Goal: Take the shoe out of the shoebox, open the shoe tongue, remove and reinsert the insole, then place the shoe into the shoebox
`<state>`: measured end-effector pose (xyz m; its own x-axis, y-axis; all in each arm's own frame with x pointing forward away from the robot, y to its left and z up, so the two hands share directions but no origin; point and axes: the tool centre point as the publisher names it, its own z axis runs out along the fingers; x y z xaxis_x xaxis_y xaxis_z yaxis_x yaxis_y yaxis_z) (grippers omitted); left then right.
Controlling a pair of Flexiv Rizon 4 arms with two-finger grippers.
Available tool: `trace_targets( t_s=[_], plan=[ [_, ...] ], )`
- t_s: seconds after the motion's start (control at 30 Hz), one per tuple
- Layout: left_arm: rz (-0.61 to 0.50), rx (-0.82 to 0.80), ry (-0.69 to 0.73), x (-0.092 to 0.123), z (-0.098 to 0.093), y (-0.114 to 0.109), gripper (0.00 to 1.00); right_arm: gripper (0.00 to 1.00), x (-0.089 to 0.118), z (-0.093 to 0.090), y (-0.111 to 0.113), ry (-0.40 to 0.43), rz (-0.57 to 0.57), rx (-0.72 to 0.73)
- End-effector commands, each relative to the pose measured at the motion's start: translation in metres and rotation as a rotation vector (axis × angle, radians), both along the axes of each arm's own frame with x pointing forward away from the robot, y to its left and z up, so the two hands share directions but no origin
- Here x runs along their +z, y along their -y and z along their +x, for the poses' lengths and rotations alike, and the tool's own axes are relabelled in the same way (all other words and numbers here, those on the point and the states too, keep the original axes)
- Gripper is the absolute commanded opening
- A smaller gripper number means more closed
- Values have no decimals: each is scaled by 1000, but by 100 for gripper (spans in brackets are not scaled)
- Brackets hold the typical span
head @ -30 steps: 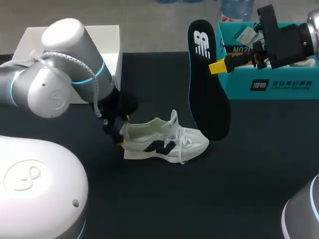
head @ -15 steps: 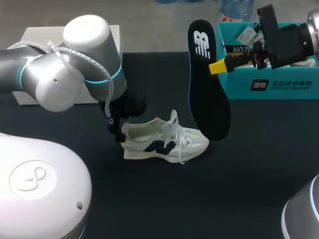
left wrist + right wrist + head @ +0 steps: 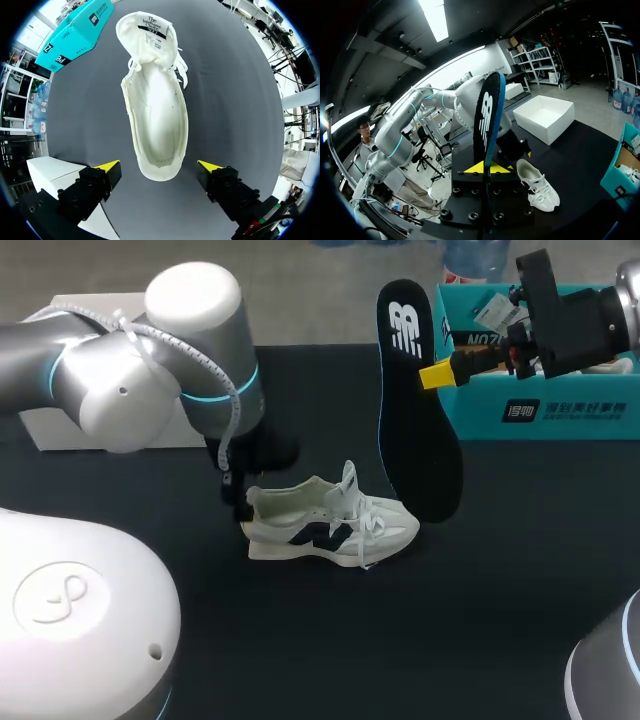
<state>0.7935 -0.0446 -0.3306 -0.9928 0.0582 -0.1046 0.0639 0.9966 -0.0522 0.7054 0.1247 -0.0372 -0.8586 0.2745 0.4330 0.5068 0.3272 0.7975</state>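
Sneaker [image 3: 330, 525] resting on its sole mid-table, toe toward 3 o'clock: the head view gives its white side with the navy mark, while the left wrist view looks straight down into its mouth, tongue folded forward with the label showing. Left gripper [image 3: 159, 166] is spread wide, one yellow tip on each side of the heel, neither touching it. At the shoe's 1 o'clock the right gripper [image 3: 440, 373] pinches the black insole [image 3: 415, 400] upright, its logo showing in the right wrist view, with the teal shoebox [image 3: 545, 390] at 2 o'clock and a white box [image 3: 60, 370] at 10 o'clock.
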Motion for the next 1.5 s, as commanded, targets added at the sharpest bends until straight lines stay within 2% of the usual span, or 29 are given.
trace_targets(
  t_s=[0.03, 0.67, 0.87, 1.07, 1.27, 1.37, 1.5],
  plan=[
    [2, 5, -1, 3, -1, 0, 100, 0, -1, 1, -1, -2, -2, 0],
    [1, 0, -13, 2, 1, 1, 100, 0, -1, 1, -1, -2, -2, 0],
    [-33, -39, 3, 14, 4, 32, 100, 0, -1, 1, -1, -2, -2, 0],
    [-46, -65, -20, 6, 18, 60, 100, 0, -1, 1, -1, -2, -2, 0],
    [-103, -36, -40, -2, 42, 77, 100, 0, -1, 1, -1, -2, -2, 0],
    [-93, -20, -47, -9, 51, 85, 88, 0, -1, 1, -1, -2, -2, 0],
    [-102, -29, -63, -16, 56, 93, 89, 0, -1, 1, -1, -2, -2, 0]
  ],
)
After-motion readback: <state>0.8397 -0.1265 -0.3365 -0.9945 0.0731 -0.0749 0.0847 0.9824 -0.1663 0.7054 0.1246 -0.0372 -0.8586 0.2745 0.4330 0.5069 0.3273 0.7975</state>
